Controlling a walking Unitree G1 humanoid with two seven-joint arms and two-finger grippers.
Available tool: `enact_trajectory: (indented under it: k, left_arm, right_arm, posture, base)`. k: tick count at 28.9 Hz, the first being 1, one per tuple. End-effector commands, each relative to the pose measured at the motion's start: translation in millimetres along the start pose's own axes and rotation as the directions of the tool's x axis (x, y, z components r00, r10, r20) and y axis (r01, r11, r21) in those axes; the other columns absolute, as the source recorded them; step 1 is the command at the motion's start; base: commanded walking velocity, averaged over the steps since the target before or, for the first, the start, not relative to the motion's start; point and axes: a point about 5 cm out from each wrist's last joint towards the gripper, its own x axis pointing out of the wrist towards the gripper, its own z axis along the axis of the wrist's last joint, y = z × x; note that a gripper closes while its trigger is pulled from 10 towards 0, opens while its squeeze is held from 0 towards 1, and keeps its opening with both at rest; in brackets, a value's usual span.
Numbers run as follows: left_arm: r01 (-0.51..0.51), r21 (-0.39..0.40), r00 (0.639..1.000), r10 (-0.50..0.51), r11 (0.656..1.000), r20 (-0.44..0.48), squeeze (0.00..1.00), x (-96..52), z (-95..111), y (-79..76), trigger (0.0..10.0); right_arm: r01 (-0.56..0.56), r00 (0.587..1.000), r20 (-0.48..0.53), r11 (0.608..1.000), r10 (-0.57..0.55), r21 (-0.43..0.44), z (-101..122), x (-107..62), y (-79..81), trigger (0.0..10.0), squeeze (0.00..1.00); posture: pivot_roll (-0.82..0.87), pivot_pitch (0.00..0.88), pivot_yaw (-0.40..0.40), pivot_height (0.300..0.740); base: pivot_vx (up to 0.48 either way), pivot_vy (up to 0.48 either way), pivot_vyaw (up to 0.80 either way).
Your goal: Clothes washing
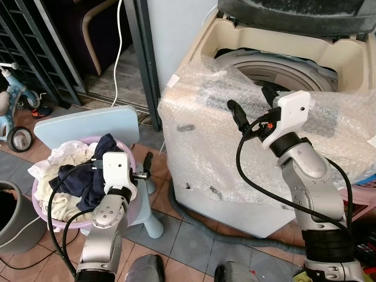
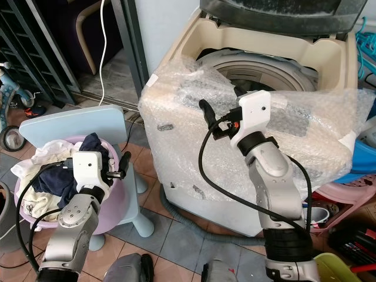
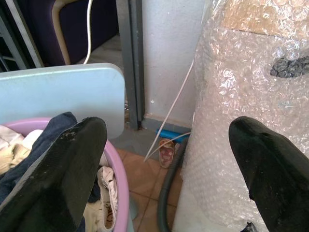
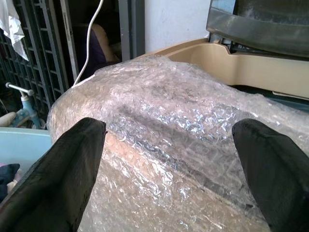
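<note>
Both empty and spread wide, the left gripper (image 1: 143,170) hovers beside soft, limp laundry (image 1: 76,170) in the pink basket (image 3: 117,181); pinch a raised fold. The right gripper (image 1: 249,106) hangs above the bubble-wrapped washing machine (image 1: 200,147).

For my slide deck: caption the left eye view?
Open right gripper raised at bubble-wrapped washing machine; laundry basket waits.

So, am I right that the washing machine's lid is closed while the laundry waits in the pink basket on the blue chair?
Not quite: the washing machine has its lid raised, and the left eye view shows the open drum. The rest holds: the laundry lies in the pink basket on the blue chair.
</note>
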Motion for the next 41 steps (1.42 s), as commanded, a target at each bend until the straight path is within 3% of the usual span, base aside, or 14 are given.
enact_trajectory:
  k: [1, 5, 16, 24, 41]
  left_arm:
    - [-0.028, 0.001, 1.0, 0.028, 1.0, -0.003, 0.0, -3.8, 0, 6.6, 10.0]
    - [-0.045, 0.009, 0.999, 0.045, 0.999, -0.002, 0.0, -3.7, 1, 10.9, 10.0]
    - [-0.053, 0.001, 0.999, 0.053, 0.999, -0.011, 0.0, -4.0, -1, 9.0, 10.0]
    - [-0.057, -0.001, 0.998, 0.057, 0.998, -0.008, 0.0, -1.6, 1, 10.0, 10.0]
    - [-0.056, -0.012, 0.998, 0.056, 0.998, -0.026, 0.0, 0.7, 0, 8.6, 10.0]
  right_arm:
    - [0.08, 0.997, 0.022, 0.997, -0.08, 0.003, 3, -4.1, -1.4, 10.0, 0.0]
    - [0.154, 0.988, 0.007, 0.987, -0.155, 0.045, -1, -12.2, 2.8, 10.0, 0.0]
    - [0.12, 0.99, 0.064, 0.991, -0.123, 0.056, 13, -12.5, 16.9, 10.0, 0.0]
    - [0.079, 0.995, 0.056, 0.994, -0.083, 0.07, 12, -13.0, 25.4, 10.0, 0.0]
    - [0.034, 0.998, 0.055, 0.996, -0.039, 0.084, 15, -6.5, 23.2, 10.0, 0.0]
  posture:
    - [-0.07, 0.075, 0.045, 0.74]
    - [-0.09, 0.085, 0.049, 0.74]
    - [-0.09, 0.084, 0.051, 0.74]
    - [-0.09, 0.084, 0.053, 0.74]
    - [-0.09, 0.081, 0.053, 0.74]
  base:
    - [0.0, 0.0, 0.0]
    - [0.0, 0.0, 0.0]
    - [0.0, 0.0, 0.0]
    - [0.0, 0.0, 0.76]
    - [0.0, 0.0, 0.78]
